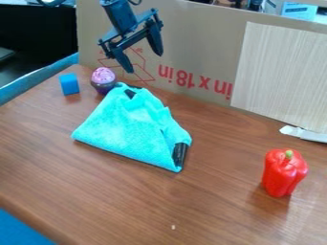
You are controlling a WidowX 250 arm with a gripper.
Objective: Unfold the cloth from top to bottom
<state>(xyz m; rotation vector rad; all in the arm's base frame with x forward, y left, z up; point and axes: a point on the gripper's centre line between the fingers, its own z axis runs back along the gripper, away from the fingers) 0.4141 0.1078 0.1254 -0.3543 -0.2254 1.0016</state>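
Your turquoise cloth [127, 129] lies folded into a rough triangle on the brown tabletop [108, 196], below your fingers [154, 40], which hang spread open, apart from it. Left to right, you have a blue cube [69, 84], a pink-topped cupcake [103, 78] by the cloth's upper corner, upright cardboard [198, 43] behind, a pale panel [281, 76] and a red pepper [281, 174].

Upright cardboard sheet [198, 43] with red markings behind a brown wooden table [127, 196].
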